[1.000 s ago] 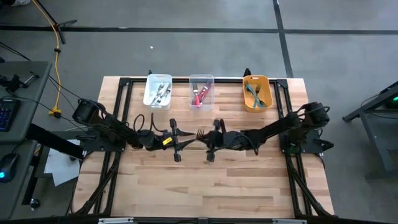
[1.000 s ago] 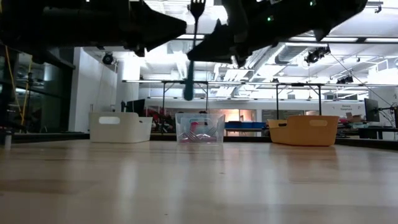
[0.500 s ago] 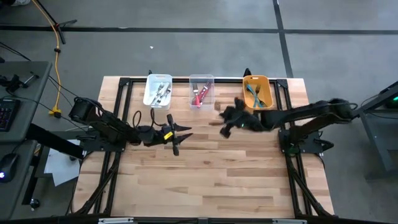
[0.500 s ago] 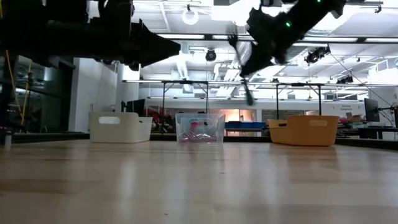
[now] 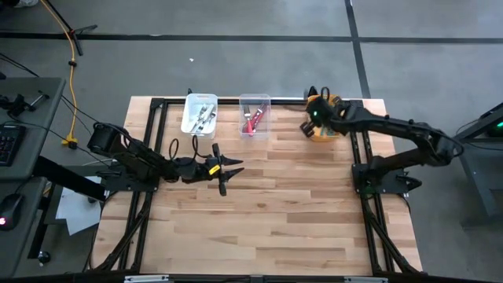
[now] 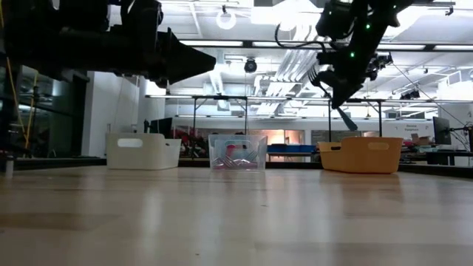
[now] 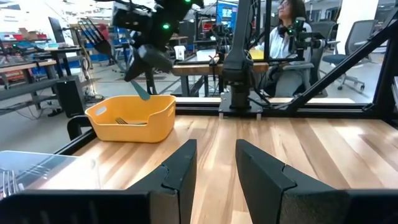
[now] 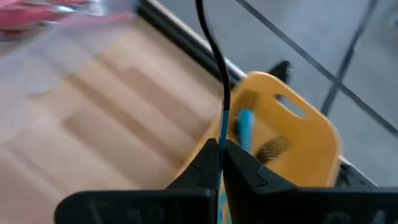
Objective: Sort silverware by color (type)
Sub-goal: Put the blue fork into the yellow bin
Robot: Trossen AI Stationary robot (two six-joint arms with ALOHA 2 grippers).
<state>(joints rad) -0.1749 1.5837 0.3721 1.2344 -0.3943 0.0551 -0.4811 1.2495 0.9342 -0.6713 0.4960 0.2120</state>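
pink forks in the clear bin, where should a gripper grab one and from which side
Grip a pink fork by its plastic handle, coming straight down from above: the forks lie low in the clear bin, whose walls block a sideways approach. The handles run roughly along the bin's length, so probably close the fingers across that line.

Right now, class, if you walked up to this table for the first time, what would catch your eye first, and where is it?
The right gripper hangs above the orange bin at the table's back right, shut on a teal-handled fork pointing down into it. Next come the three bins in a row along the back edge: white bin, clear bin, then orange. The left gripper waits open over mid-table.
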